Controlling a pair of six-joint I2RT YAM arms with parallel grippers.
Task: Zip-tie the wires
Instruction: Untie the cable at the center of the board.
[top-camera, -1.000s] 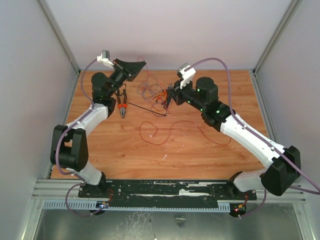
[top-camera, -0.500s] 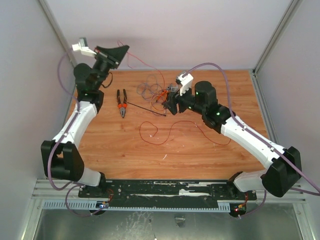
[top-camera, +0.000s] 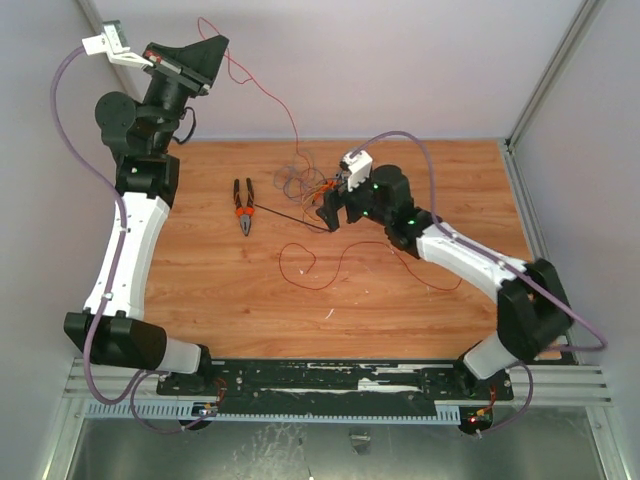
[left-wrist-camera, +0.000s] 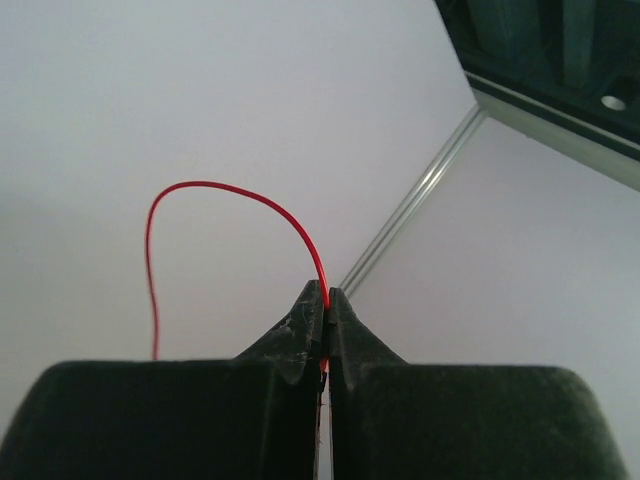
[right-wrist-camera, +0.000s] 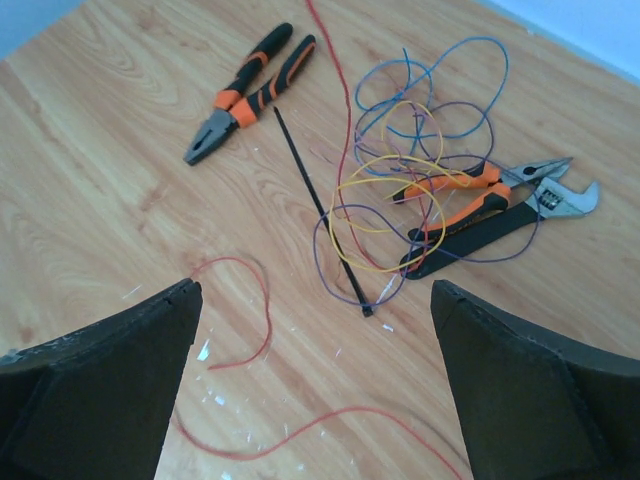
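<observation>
Where the left end effector (left-wrist-camera: 325, 303) pinches shut on a red strand (left-wrist-camera: 205, 187), its lower run is cut off. The right end effector (right-wrist-camera: 315, 300) gapes open over the bench (right-wrist-camera: 90, 170). The zip tie (right-wrist-camera: 316, 200) lies at 9 o'clock of the wires (right-wrist-camera: 420, 180), loops crossing its end.

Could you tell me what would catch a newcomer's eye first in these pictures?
The left pincer, up high by the back wall, is shut on a red wire that trails down to the table. There the open right pincer hovers over a tangle of coloured wires. A black zip tie lies straight at the tangle's edge, and orange-handled pliers lie further toward the left arm.
</observation>
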